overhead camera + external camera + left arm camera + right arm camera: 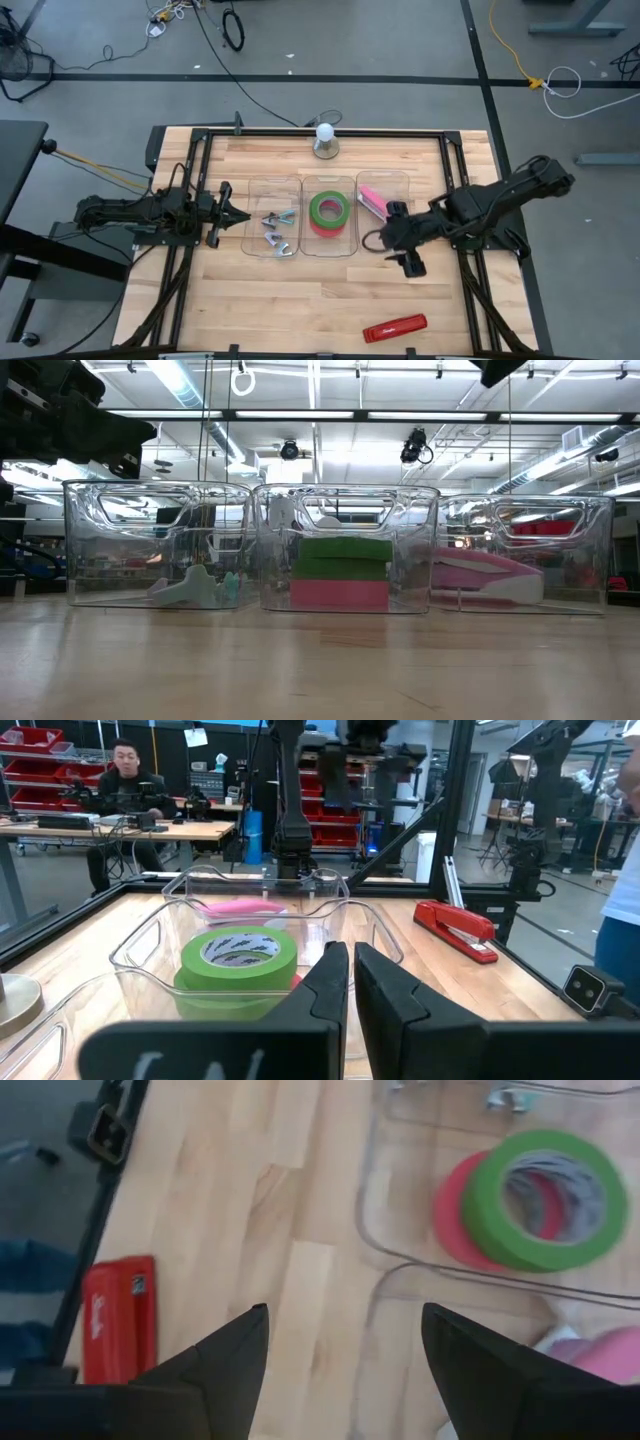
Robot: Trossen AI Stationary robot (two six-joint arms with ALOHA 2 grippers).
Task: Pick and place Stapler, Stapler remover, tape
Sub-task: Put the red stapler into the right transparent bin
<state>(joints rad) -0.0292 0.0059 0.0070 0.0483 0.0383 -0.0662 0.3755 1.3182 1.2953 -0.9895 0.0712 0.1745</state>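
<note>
The right gripper stands with its fingers spread wide and holds nothing; it hovers at the near right corner of the right clear bin, just past that bin's wall. The pink stapler lies inside that bin, at about ten o'clock from the claw and close to it. The green tape, stacked on a red-pink roll, sits in the middle bin, at nine o'clock from the claw with a bin wall between. A red stapler lies on the bare table at six o'clock, well apart. The staple removers rest in the left bin. The left gripper waits just outside that bin's left wall, its fingers nearly together and empty. A white ball on a grey base stands at twelve o'clock behind the bins.
</note>
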